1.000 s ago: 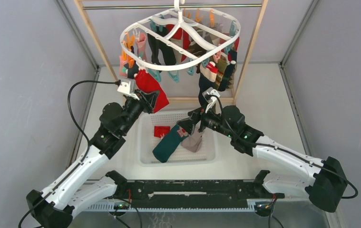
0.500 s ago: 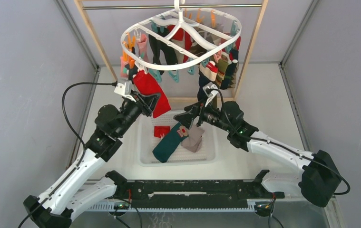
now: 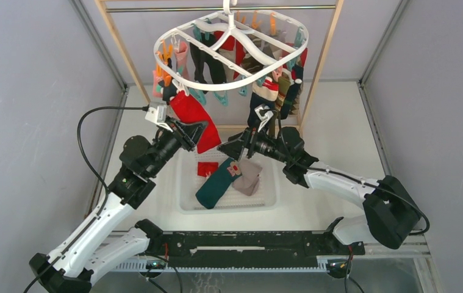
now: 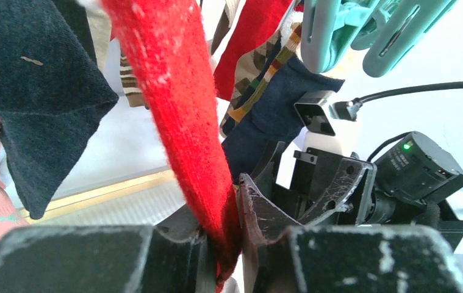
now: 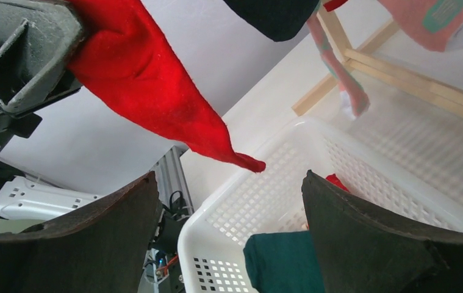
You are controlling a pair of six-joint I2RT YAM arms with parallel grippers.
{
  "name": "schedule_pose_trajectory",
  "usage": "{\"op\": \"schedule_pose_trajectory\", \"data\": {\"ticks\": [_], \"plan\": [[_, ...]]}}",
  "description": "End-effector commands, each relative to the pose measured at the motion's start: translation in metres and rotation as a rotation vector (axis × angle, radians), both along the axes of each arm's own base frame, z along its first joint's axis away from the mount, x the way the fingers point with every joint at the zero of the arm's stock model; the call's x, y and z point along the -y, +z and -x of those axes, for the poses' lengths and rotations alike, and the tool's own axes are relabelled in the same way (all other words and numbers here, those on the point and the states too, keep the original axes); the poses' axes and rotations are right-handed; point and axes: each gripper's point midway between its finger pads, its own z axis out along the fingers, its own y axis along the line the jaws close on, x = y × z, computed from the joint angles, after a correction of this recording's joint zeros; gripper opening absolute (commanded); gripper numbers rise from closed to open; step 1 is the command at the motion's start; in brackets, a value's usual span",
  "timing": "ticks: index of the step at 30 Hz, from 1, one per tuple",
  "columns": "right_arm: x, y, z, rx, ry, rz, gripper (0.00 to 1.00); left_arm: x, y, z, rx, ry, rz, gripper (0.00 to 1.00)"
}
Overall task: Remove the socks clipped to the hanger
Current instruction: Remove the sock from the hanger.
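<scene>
The white oval hanger [image 3: 174,32] hangs from the rail at the top, with several socks clipped under it. My left gripper [image 3: 197,129] is shut on a red sock [image 3: 193,115] that hangs from the hanger's left side; the left wrist view shows the red sock [image 4: 180,104] pinched between the jaws [image 4: 232,244]. My right gripper [image 3: 227,150] is open and empty, over the basket and just right of the red sock [image 5: 149,79]. A navy sock [image 3: 257,110] hangs behind the right wrist.
A white mesh basket [image 3: 186,204] on the table under the hanger holds a dark teal sock [image 3: 215,184], a red one and a grey one. The wooden rack frame [image 3: 125,55] stands around the hanger. Grey walls close both sides.
My right gripper has moved left over the basket, closer to the red sock. The left gripper has lifted slightly with the red sock held. The hanger swayed a little.
</scene>
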Motion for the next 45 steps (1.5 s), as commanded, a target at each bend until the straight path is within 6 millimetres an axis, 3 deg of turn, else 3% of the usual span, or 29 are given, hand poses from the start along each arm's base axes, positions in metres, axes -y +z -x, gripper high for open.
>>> {"op": "schedule_pose_trajectory", "data": {"ticks": [1,22,27,29,35,40,43,45], "plan": [[-0.011,0.036,0.001,0.042,0.055,-0.119,0.93,0.000,0.035,0.008,0.068,-0.026,0.073,0.20],[-0.041,0.057,-0.006,0.021,0.122,-0.204,0.91,0.007,0.020,0.006,0.046,-0.044,0.080,0.20],[-0.044,0.055,-0.003,0.013,0.153,-0.217,0.71,0.005,0.014,0.005,0.039,-0.032,0.066,0.20],[-0.045,0.055,-0.001,0.010,0.167,-0.221,0.62,0.004,0.011,0.004,0.034,-0.024,0.061,0.26],[-0.047,0.052,0.000,0.001,0.180,-0.219,0.47,0.001,0.006,0.003,0.025,-0.011,0.052,0.33],[-0.047,0.051,0.000,-0.007,0.182,-0.220,0.21,0.000,0.005,0.004,0.022,-0.004,0.049,0.38],[-0.048,0.049,0.001,-0.014,0.186,-0.213,0.01,-0.001,0.004,0.003,0.020,0.002,0.039,0.51],[-0.048,0.046,0.001,-0.021,0.190,-0.208,0.00,-0.003,0.003,0.003,0.019,0.009,0.033,0.60]]}}
